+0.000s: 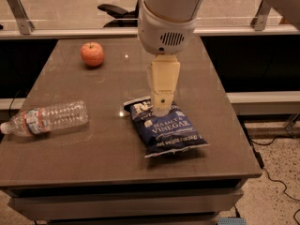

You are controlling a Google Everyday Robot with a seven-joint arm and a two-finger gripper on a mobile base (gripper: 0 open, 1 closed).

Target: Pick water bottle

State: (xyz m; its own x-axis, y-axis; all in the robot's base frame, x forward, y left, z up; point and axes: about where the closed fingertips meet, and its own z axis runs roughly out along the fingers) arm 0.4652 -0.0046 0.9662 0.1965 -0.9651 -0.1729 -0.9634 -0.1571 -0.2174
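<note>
- Over the middle of the table (112, 168), the gripper (162, 108) hangs tip-down from the arm's white wrist housing, just above the top end of the chip bag (168, 131). It carries nothing. It is seen edge-on, so I cannot tell whether it is spread or closed.
- Near the left edge lies the water bottle (50, 118), on its side, its white cap (4, 128) pointing left and reaching the table's rim. It sits well apart from the gripper, so the pick looks not yet begun; the arm appears to be on the approach.
- Lying flat, the ribbed body offers its narrow width across the long axis, which is probably the easiest line for a grasp from above.
- The bottle is round and resting free, so a sideways nudge could roll it, and with the cap end at the rim there is little margin on that side.
- Bare tabletop stretches between the chip bag and the bottle, giving an open path leftward with nothing to clear.
- The apple (92, 54) stands at the far left, well apart from both the bottle and that path.
</note>
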